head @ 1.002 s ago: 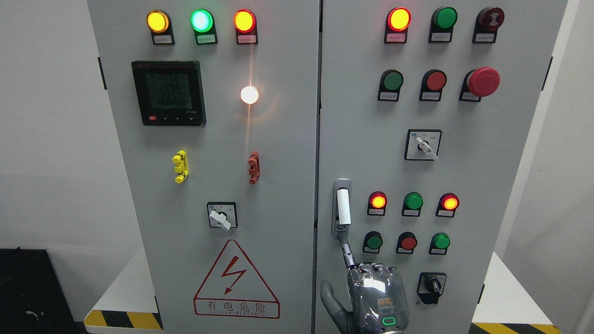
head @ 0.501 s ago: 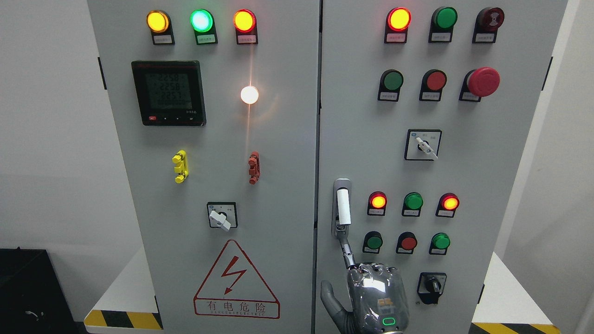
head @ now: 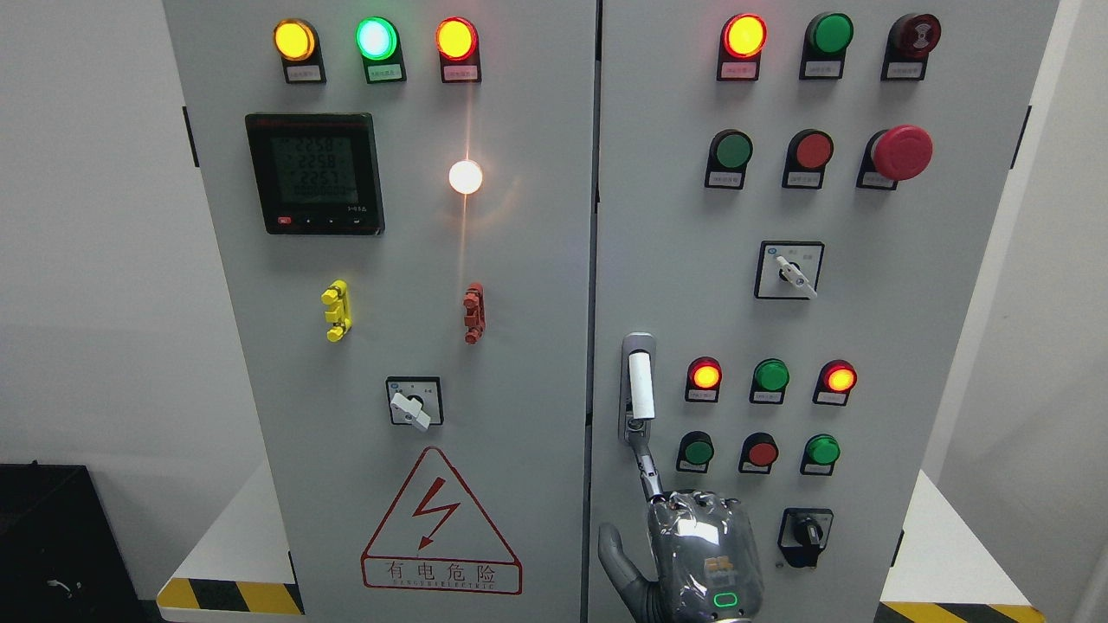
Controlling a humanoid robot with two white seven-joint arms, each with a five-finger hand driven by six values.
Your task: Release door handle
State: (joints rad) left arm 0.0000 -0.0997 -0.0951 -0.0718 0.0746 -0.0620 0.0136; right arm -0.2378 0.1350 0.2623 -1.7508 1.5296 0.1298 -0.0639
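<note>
The right hand (head: 692, 558) is coming up from the bottom edge, right of middle, w/ one thin jointed finger (head: 645, 467) reaching up so its tip is touching the lower end of the door handle (head: 639, 387); the thumb is sticking out to the left, the other fingers are hidden behind the palm, and nothing is being pinched. The handle is sitting upright on the right-hand door (head: 866, 303), just right of the seam. To release cleanly, I'd be drawing the finger straight back & down, no sideways drag, keeping clear of the green button (head: 696, 451) nearby. Handle: white cylindrical grip in a slim metal bracket. Door: flat matte grey sheet steel. Hand: glossy chrome shell, catching glare.
</note>
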